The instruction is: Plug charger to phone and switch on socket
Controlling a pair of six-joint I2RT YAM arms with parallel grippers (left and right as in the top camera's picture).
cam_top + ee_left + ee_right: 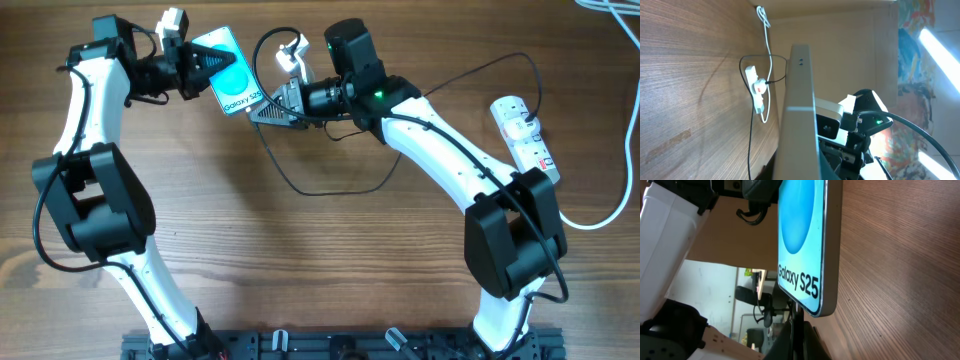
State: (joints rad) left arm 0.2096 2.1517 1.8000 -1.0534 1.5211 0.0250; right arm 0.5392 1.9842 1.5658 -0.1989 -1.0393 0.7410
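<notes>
My left gripper (207,63) is shut on the phone (233,80) and holds it tilted above the table, its "Galaxy S25" end towards the right arm. The left wrist view shows the phone (800,115) edge-on. My right gripper (264,108) is shut on the connector tip of the charger (798,330), right at the phone's lower edge (815,255). I cannot tell whether the tip is in the port. The black cable (330,190) loops over the table to a white plug in the socket (524,135) at the far right. The socket also shows in the left wrist view (756,91).
The socket's thick white cord (615,205) curves along the right table edge. The black cable's slack lies between the two arms in the middle of the wooden table (300,270). Both arm bases stand at the front edge.
</notes>
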